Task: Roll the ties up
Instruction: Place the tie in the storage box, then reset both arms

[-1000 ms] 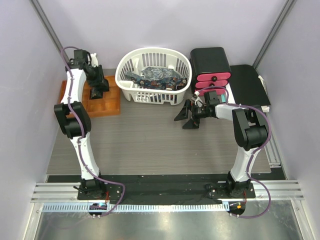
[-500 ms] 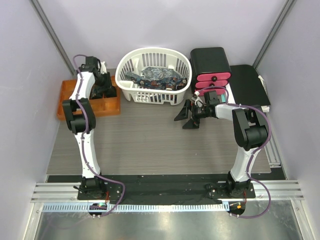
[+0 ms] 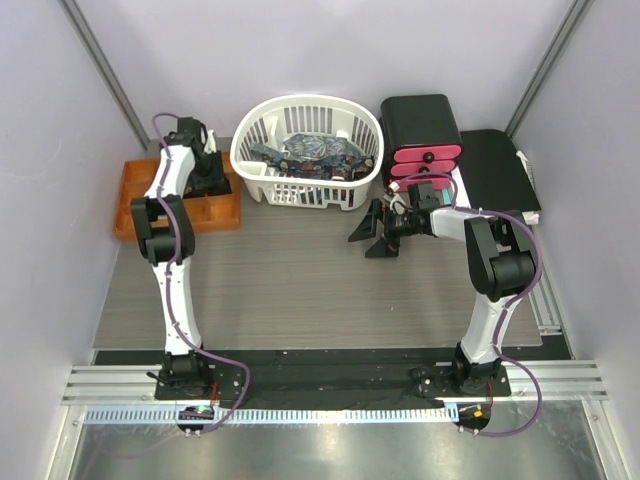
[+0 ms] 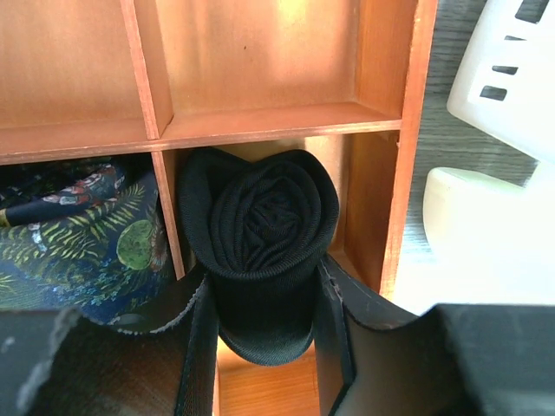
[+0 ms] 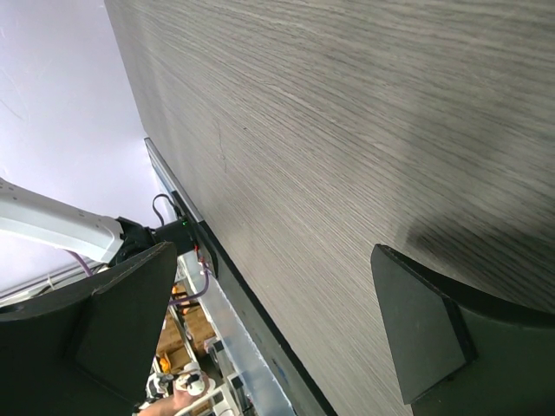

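The left gripper (image 4: 264, 342) squeezes the rolled black tie (image 4: 269, 221). If it lets go too high over the tray (image 4: 260, 124) under it, the roll may pop open. The right gripper (image 5: 277, 334) is open and empty.

Patterned tie (image 4: 78, 234) cut off left, basket (image 4: 512, 78) cropped right

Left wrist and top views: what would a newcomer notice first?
First, the rolled black tie, a tight coil gripped by the left gripper in a compartment of the wooden tray, beside a patterned tie in the next one. From above, the white basket holding more patterned ties stands out at the back, and the right gripper hangs open over bare table.
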`<state>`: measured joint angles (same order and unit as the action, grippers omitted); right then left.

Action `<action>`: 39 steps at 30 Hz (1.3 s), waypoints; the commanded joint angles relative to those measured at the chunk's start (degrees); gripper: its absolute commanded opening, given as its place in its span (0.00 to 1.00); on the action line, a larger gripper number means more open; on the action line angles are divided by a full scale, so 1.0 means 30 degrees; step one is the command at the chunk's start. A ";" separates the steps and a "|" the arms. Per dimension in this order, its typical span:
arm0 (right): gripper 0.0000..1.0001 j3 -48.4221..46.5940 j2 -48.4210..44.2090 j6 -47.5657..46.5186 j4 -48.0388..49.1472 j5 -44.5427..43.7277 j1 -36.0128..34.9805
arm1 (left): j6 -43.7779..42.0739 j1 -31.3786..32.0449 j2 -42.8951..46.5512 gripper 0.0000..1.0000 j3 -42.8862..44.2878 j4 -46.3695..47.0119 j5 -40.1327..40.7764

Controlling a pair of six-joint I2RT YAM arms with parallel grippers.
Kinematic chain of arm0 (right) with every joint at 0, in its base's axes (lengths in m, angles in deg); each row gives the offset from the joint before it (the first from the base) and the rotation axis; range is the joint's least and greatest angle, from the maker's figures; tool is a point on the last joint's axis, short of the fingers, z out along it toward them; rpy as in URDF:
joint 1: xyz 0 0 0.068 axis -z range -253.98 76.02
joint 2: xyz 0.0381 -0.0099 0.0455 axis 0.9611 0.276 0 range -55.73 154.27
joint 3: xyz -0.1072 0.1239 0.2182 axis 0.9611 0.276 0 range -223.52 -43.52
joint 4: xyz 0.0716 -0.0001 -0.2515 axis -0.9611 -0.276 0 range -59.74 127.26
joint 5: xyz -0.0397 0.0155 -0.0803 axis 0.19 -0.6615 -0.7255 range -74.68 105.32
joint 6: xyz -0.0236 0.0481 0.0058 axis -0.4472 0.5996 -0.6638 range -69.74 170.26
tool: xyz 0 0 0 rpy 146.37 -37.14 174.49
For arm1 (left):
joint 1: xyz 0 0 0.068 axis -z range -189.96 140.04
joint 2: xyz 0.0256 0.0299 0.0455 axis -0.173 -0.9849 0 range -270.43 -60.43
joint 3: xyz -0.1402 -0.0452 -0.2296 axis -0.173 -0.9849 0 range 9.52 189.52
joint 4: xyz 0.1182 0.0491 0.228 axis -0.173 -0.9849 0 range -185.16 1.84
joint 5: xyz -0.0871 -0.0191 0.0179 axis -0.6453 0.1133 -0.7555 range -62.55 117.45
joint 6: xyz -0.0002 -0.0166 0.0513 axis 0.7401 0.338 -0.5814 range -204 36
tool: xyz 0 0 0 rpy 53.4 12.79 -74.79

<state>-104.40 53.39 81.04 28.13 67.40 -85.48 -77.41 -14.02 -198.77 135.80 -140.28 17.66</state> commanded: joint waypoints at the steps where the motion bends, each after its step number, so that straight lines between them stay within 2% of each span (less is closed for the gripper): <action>1: 1.00 -0.0214 -0.0368 0.0226 0.0053 -0.0161 0.0027 | -0.0585 0.0238 -0.0320 0.31 0.0943 0.0293 0.0740; 3: 1.00 -0.0214 -0.0397 0.0168 0.0025 -0.0190 0.0027 | -0.0702 0.0296 -0.0351 0.38 0.1237 0.0205 0.0887; 4: 1.00 -0.0214 -0.0397 0.0197 0.0024 -0.0190 0.0027 | -0.0702 0.0268 -0.0350 0.46 0.1295 0.0234 0.0916; 7: 1.00 -0.0185 -0.0426 0.0197 0.0024 -0.0219 0.0027 | -0.0790 0.0297 -0.0058 0.57 0.1354 0.0351 0.0975; 16: 1.00 -0.0243 -0.0455 0.0226 0.0053 -0.0190 0.0027 | -0.0878 0.0385 0.1141 0.62 0.1588 0.0556 0.0975; 18: 1.00 -0.0243 -0.0485 0.0197 0.0024 -0.0190 0.0056 | -0.0878 0.0443 0.1348 0.65 0.1705 0.0615 0.1121; 21: 1.00 -0.0272 -0.0543 0.0226 0.0024 -0.0219 0.0027 | -0.0878 0.0443 0.1729 0.76 0.1881 0.0499 0.1267; 25: 1.00 -0.0301 -0.0748 0.0197 0.0024 -0.0219 0.0027 | -0.0995 0.0444 0.2139 0.79 0.1824 0.0410 0.1823; 31: 1.00 -0.0389 -0.1274 0.0022 0.0024 -0.0248 0.0057 | -0.1610 0.0444 0.4100 0.83 0.0626 0.1168 0.2995; 33: 1.00 -0.0535 -0.1363 -0.0153 -0.0063 -0.0307 0.0057 | -0.1960 0.0443 0.5006 0.89 0.0301 0.1347 0.3752; 35: 1.00 -0.0769 -0.1568 -0.0359 -0.0326 -0.0395 0.0144 | -0.2079 0.0443 0.5594 0.90 0.0125 0.1143 0.4050; 36: 1.00 -0.1031 -0.1656 -0.0563 -0.0443 -0.0453 0.0231 | -0.2108 0.0414 0.6206 0.98 0.0037 0.1055 0.4167; 39: 1.00 -0.1560 -0.2241 -0.1354 -0.1263 -0.0746 0.0670 | -0.2840 0.0414 0.7756 1.00 -0.0605 0.0353 0.3994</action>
<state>-105.30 51.64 79.99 26.54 66.26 -85.05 -83.05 -12.51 -183.80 135.66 -139.10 28.00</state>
